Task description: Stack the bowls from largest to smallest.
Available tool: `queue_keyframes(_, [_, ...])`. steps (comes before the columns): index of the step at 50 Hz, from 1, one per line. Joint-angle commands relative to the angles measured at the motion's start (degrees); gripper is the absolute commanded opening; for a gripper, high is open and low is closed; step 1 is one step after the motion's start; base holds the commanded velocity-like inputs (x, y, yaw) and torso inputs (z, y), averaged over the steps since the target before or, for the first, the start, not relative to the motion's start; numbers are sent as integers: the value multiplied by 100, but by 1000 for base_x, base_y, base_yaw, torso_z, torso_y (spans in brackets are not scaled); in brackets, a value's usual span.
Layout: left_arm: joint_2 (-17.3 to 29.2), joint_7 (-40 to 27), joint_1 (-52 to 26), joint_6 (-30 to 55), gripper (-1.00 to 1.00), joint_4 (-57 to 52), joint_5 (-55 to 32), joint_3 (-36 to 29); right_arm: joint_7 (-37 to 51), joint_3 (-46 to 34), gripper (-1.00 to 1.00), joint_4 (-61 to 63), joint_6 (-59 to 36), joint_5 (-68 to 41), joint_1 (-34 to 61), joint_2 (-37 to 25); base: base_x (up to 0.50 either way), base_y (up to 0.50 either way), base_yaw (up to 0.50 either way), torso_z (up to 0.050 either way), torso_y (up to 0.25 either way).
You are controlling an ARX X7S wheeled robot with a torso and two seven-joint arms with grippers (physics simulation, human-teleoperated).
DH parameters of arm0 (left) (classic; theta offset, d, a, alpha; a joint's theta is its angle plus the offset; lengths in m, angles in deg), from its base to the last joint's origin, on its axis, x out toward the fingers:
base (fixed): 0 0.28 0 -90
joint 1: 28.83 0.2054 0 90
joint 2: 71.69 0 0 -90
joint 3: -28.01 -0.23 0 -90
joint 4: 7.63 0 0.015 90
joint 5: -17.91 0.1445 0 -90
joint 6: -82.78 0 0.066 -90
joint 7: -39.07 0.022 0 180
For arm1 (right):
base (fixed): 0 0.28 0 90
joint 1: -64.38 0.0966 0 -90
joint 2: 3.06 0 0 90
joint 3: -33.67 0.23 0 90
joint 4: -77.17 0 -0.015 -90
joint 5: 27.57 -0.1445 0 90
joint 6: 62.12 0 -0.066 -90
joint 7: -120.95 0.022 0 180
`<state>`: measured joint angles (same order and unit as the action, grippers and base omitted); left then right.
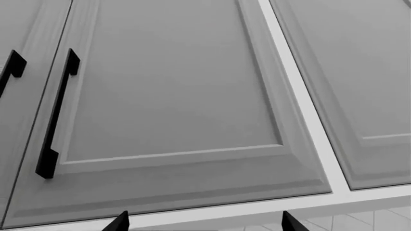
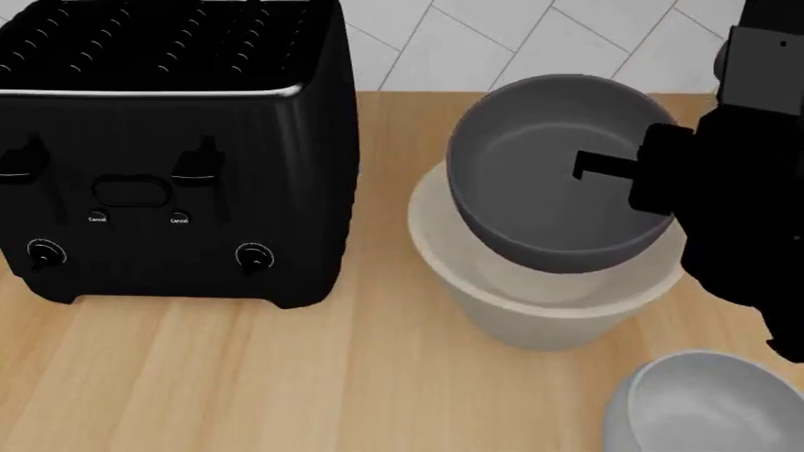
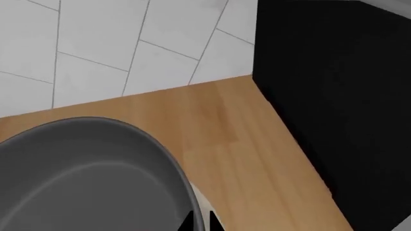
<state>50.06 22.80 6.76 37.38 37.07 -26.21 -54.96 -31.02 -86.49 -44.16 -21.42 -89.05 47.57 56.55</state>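
Note:
The dark grey bowl [image 2: 553, 179] is held tilted above the larger cream bowl [image 2: 553, 301] on the counter right of the toaster. My right gripper [image 3: 200, 222] is shut on the dark grey bowl's [image 3: 83, 178] rim, one finger inside and one outside. In the head view it [image 2: 660, 188] sits at the bowl's right edge. The small pale grey-white bowl [image 2: 703, 405] stands alone at the front right. My left gripper [image 1: 204, 224] is open and empty, pointing at cabinet doors, away from the bowls.
A black toaster [image 2: 164, 151] fills the left of the wooden counter [image 2: 314, 377] and shows as a dark block in the right wrist view [image 3: 340, 106]. White tiled wall [image 2: 503, 38] behind. Grey cabinet door [image 1: 173, 96] with black handle [image 1: 57, 113] faces the left wrist.

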Motion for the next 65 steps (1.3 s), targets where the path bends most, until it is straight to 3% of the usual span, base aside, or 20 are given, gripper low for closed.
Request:
queue_keyframes(1, [28, -34, 6, 4, 100, -24, -24, -1, -137, -91, -100, -182, 106, 195, -11, 76, 0, 0, 0, 0, 0])
queue_keyframes(45, [131, -136, -45, 33, 100, -67, -175, 14, -681, -434, -100, -938, 454, 573, -11, 409, 0, 0, 0, 0, 0])
queue_keyframes(46, [136, -136, -47, 39, 100, -69, -184, 11, -705, -440, 100, -956, 451, 575, -4, 411, 0, 0, 0, 0, 0])
queue_keyframes(65, [177, -178, 25, 18, 100, -122, -267, 72, -651, -432, 100, -803, 300, 524, 157, 409, 0, 0, 0, 0, 0])
